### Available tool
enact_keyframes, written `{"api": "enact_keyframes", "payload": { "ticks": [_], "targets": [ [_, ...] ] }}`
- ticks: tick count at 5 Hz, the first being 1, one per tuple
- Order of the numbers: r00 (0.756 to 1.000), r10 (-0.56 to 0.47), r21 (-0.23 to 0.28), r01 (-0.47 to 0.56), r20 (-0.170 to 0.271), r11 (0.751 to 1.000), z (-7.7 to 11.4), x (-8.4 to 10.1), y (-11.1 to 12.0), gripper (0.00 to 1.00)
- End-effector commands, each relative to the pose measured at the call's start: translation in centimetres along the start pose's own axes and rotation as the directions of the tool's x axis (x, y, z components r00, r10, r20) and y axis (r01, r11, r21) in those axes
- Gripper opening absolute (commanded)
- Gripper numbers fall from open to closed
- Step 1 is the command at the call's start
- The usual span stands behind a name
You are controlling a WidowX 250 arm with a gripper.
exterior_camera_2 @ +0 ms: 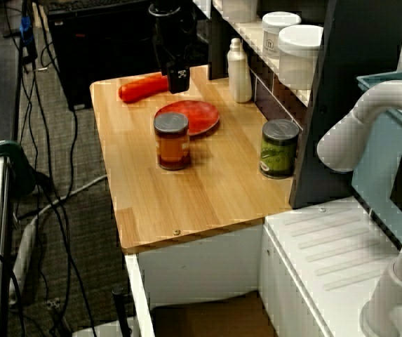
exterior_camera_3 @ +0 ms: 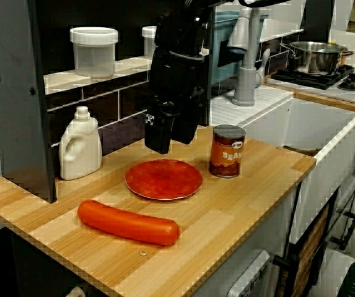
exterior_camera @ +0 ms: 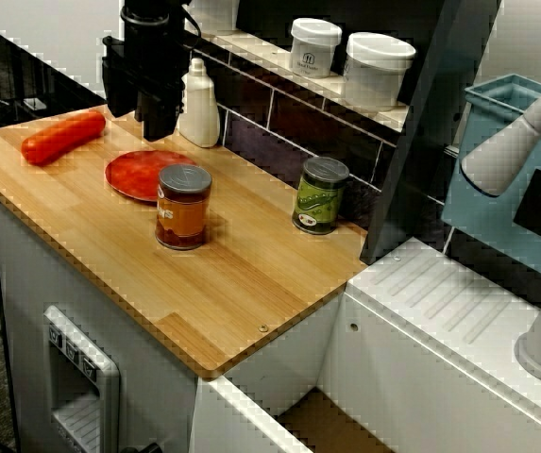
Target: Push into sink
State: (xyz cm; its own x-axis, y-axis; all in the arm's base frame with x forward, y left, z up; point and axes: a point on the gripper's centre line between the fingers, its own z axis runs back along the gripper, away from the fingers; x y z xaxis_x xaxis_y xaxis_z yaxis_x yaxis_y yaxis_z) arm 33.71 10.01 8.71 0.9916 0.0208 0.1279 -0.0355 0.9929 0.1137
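Orange can (exterior_camera: 183, 207) on counter, hand (exterior_camera: 157, 118) behind

A wooden countertop (exterior_camera: 251, 293) is carrying a red plate (exterior_camera: 143, 174), an orange can (exterior_camera: 182, 207) just beside it, and a green can (exterior_camera: 320, 194) near the back wall. A long red sausage (exterior_camera: 62, 137) and a white bottle (exterior_camera: 198, 106) are sitting at the far end.

Even, moderately bright indoor light from above. Soft short shadows on counter (exterior_camera: 242, 283) beside orange can (exterior_camera: 183, 206). Faint sheen on can lid and plate (exterior_camera_3: 163, 179). Shelf recess behind plate dark. Jagged pixelation along edges; near faucet (exterior_camera_2: 369, 126) slightly soft.
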Motion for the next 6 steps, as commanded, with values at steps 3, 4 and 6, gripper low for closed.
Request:
{"api": "enact_keyframes", "payload": {
  "ticks": [3, 4, 6],
  "targets": [
    [0.996, -0.080, 0.026, 0.079, 0.028, 0.997, 0.1, -2.8, 0.9, 1.00],
    [0.996, -0.089, 0.036, 0.088, 0.029, 0.995, -0.3, -3.0, 0.4, 0.64],
    [0.996, -0.093, 0.033, 0.092, 0.016, 0.995, -1.0, -2.6, -0.6, 0.00]
  ]
}}
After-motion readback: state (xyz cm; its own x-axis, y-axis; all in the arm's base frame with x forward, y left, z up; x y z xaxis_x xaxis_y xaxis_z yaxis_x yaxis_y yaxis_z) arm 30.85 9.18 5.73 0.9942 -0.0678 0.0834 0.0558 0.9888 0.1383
